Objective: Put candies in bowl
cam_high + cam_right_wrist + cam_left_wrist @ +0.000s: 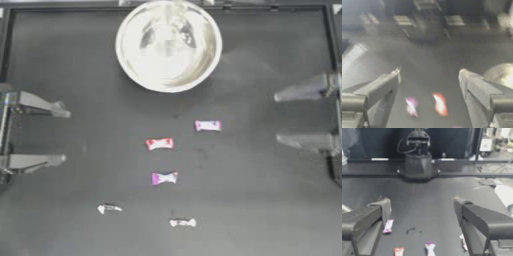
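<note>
Jaws of the left gripper [422,203], nearest the left wrist camera, stand wide apart over the table [267,200]; that view alone shows the opposite arm's base [418,165] across the table. Right gripper [429,73]: jaws likewise spread, holding nothing; its blurred view catches two candies as smears and the bowl's edge. Overhead, the left gripper sits at 9 o'clock, the right at 3 o'clock, both well apart from the candies.

Bowl [168,46]: 12 o'clock, shiny; only the overhead view shows it whole.

Candies, overhead, all on the table outside the bowl:
- purple-white candy [208,125], centre
- red-white candy [159,144], just toward 8 o'clock of it
- magenta-white candy [164,178], toward 6 o'clock
- white candy [109,208], 7 o'clock
- second white candy [182,222], 6 o'clock
</note>
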`<state>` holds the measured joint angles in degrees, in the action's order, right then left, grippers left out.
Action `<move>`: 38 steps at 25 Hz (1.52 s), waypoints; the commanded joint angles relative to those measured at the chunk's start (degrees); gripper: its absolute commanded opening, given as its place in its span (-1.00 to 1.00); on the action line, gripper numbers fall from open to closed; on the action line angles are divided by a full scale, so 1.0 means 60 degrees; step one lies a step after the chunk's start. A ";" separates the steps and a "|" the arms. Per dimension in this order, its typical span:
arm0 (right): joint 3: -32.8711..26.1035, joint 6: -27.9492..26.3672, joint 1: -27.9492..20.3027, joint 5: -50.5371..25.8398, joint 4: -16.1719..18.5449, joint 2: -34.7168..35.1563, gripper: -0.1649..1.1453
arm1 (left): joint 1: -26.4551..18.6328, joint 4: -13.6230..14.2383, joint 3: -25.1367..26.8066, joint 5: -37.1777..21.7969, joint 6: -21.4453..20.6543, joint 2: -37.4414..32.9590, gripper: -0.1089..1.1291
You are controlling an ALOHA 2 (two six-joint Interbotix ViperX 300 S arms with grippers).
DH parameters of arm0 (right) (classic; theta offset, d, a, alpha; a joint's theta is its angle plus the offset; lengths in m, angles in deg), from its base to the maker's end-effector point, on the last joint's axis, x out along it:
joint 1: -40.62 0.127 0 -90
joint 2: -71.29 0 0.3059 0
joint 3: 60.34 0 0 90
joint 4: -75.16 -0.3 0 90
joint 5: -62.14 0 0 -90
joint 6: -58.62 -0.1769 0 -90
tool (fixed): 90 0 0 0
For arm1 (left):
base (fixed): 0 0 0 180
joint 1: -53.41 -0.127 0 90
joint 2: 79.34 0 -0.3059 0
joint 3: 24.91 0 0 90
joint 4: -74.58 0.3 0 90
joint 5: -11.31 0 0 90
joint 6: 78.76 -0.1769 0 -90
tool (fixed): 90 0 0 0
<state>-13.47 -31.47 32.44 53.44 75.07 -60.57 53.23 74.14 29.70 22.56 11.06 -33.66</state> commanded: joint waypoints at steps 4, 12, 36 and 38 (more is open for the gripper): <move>-0.1875 0.0073 -0.0718 -0.3135 0.0337 0.1494 0.76 | -0.0132 -0.0059 -0.0425 -0.0190 0.0015 0.0615 0.84; -0.3354 0.0220 -0.0732 -0.5068 0.0850 0.3735 0.76 | -0.0161 -0.0117 -0.0483 -0.0249 0.0029 0.0732 0.84; -0.4497 0.1113 -0.0732 -0.4834 0.0513 0.8013 0.76 | -0.0161 -0.0161 -0.0498 -0.0278 0.0029 0.0864 0.84; -0.4497 0.1230 -0.0732 -0.4644 0.0396 0.8232 0.76 | -0.0161 -0.0161 -0.0498 -0.0278 0.0029 0.0864 0.84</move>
<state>-39.05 -24.35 27.87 24.52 78.06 -11.08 52.35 73.26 28.38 20.71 11.15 -29.36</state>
